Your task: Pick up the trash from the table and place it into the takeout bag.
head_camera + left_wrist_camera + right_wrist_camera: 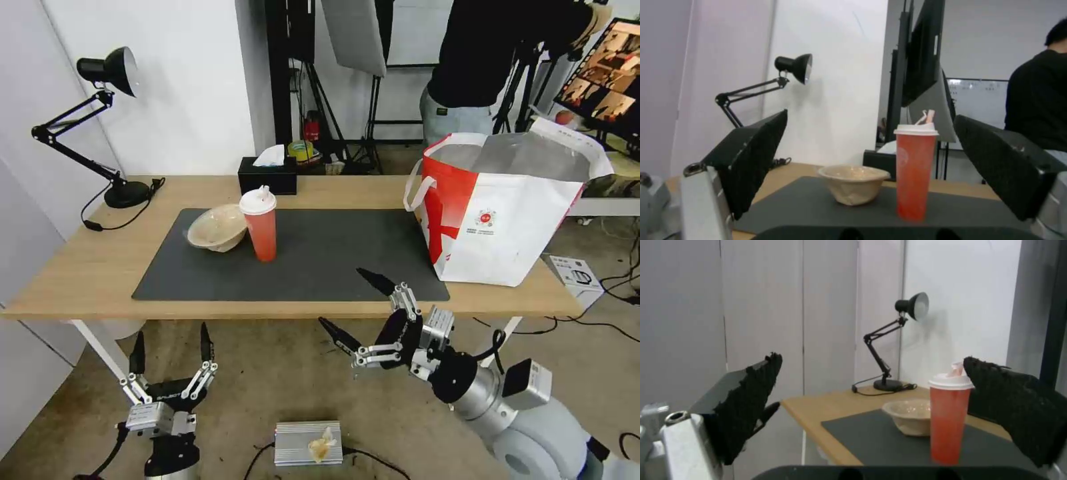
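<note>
A red drink cup (262, 223) (914, 171) (949, 416) with a white lid stands upright on the dark grey mat (293, 257) of the light-wood table (87, 267). A beige paper bowl (217, 227) (854, 183) (911, 416) rests tilted just left of the cup, touching or nearly touching it. The red-and-white takeout bag (507, 207) stands open at the table's right end, its foil lining showing. My right gripper (355, 303) is open near the table's front edge, right of the cup. My left gripper (172, 352) is held open in front of the table edge, above the height of the table top.
A black tissue box (268, 175) sits behind the cup at the table's back edge. A black desk lamp (100, 120) stands at the back left. A small metal box (309, 442) lies on the floor. A person stands behind the bag.
</note>
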{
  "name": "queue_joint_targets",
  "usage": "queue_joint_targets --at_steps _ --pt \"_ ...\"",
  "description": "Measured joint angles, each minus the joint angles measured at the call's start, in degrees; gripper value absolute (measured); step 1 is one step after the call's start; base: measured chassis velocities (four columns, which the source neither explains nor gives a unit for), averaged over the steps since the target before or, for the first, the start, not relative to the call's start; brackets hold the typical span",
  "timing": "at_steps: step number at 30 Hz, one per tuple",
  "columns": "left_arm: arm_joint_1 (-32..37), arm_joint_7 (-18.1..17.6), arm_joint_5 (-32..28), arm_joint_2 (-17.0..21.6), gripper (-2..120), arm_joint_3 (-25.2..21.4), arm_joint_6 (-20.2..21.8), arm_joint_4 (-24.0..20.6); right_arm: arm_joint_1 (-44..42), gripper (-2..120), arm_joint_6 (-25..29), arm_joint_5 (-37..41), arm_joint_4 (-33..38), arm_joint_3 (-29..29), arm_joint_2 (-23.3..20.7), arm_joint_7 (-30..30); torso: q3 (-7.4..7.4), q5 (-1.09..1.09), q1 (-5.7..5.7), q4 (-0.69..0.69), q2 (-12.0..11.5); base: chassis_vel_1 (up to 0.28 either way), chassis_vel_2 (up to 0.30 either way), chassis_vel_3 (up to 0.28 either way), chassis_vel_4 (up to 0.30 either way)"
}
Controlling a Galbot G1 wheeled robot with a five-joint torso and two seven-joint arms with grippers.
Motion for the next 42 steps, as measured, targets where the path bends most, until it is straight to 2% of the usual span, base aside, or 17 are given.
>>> queue_joint_targets --at_steps 8,11,17,20,25,33,42 --pt "0.33 0.09 0.12 -0.31 100 -0.31 0.22 -0.06 12.08 100 -1.39 2.58 -4.65 -6.01 -0.3 3.29 0.0 0.0 0.0 0.0 0.0 0.0 0.0 0.0 0.0" --pt "0.29 0.12 0.2 -0.34 100 -0.39 0.38 0.21 18.49 100 -1.92 3.09 -8.21 -10.46 1.39 5.06 0.0 0.01 0.0 0.02 0.0 0.0 0.0 0.0 0.0" --pt "-0.14 0.12 0.21 -0.67 100 -0.58 0.42 1.59 23.04 100 -2.22 3.0 -12.3 -14.28 4.1 6.56 0.0 0.0 0.0 0.01 0.0 0.0 0.0 0.0 0.0" --pt "0.01 0.12 0.51 -1.31 100 -0.59 0.42 2.1 26.08 100 -2.69 1.77 -16.11 -17.13 7.29 7.34 0.0 0.0 0.0 0.01 0.0 0.0 0.0 0.0 0.0" --pt "-0.04 0.11 0.6 -1.49 100 -0.77 0.41 2.24 27.39 100 -3.6 0.89 -17.74 -18.64 9.07 8.37 0.0 -0.02 0.0 0.01 0.0 0.0 0.0 0.0 0.0" --pt "0.49 0.09 1.34 -2.21 100 -0.97 0.41 1.34 28.56 100 -9.28 -8.31 -19.9 -21.44 14.64 16.13 0.0 -0.01 0.0 0.01 0.0 0.0 0.0 0.0 0.0" --pt "0.27 0.01 1.62 -2.2 100 -1.08 0.52 2.08 25.91 100 -12.54 -16.94 -20.77 -19.51 21.37 19.52 0.0 -0.01 0.0 0.01 0.0 0.0 0.0 0.0 0.0"
